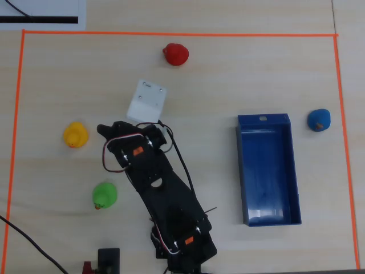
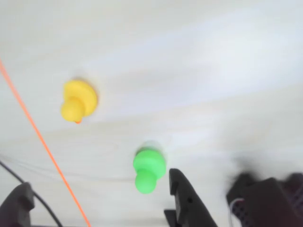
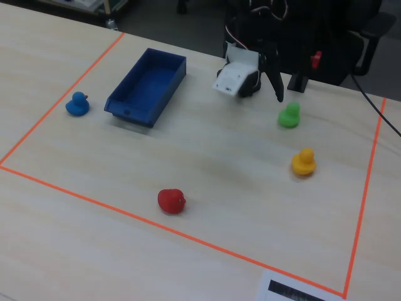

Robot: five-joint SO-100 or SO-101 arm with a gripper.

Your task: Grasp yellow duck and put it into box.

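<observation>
**Yellow duck lies nearer the gripper than the green duck**

In the wrist view the gripper is spread wide and holds nothing. The green duck appears just beside one finger; the yellow duck lies nearer the gripper, upright on the counter. The box lies on the arm's other side from the yellow duck. The wrist view is blurred, with both fingertips in view at the bottom edge.

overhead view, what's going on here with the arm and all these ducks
A single robot arm is working among four toy ducks on a taped-off table. Its gripper is open and holds nothing, hanging above the table near the green duck. The yellow duck sits untouched on the table, and the box is empty. The red duck and blue duck sit apart.
</observation>
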